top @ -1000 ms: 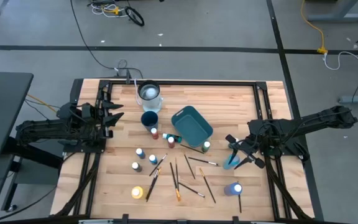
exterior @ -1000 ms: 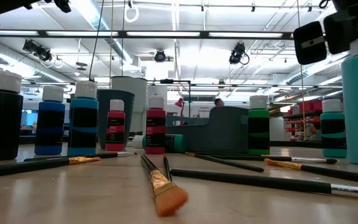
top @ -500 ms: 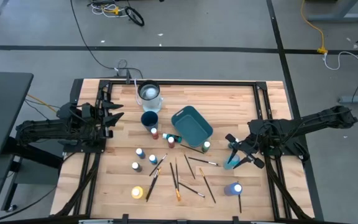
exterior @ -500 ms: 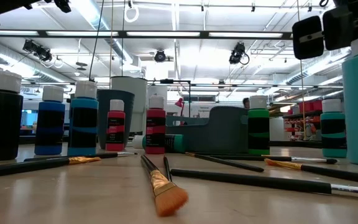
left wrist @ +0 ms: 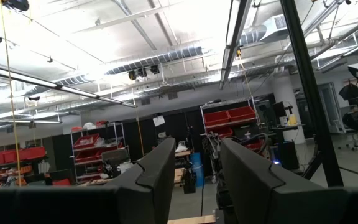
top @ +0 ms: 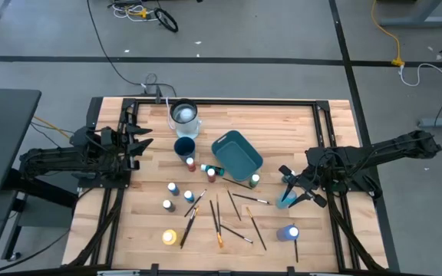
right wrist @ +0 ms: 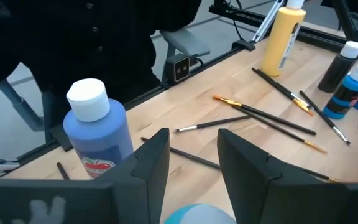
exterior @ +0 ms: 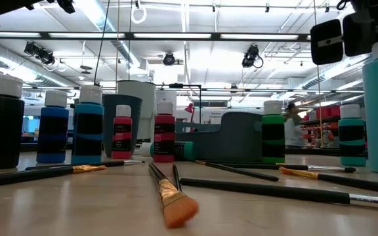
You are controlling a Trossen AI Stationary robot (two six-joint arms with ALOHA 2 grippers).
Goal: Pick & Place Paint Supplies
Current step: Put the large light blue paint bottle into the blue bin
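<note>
The right tool [top: 288, 194] hung over a teal paint bottle [top: 284, 201] at about four o'clock on the bench [top: 313, 238] — its fingers [right wrist: 151, 163] stood parted either side of the bottle's pale cap, and whether they gripped it could not be told. Just beyond, toward five o'clock, stood a blue bottle [right wrist: 98, 134] with a white cap. The rest of the supplies lay near the middle: small bottles [exterior: 121, 131], all but one upright, in a loose group, a yellow bottle [top: 169, 237] at seven o'clock, and thin brushes [top: 219, 218] scattered flat between them. The teal tray [top: 236, 153] and dark blue cup [top: 184, 146] sat toward twelve o'clock. The left tool [top: 140, 139] waited at nine o'clock — jaws apart, holding nothing.
</note>
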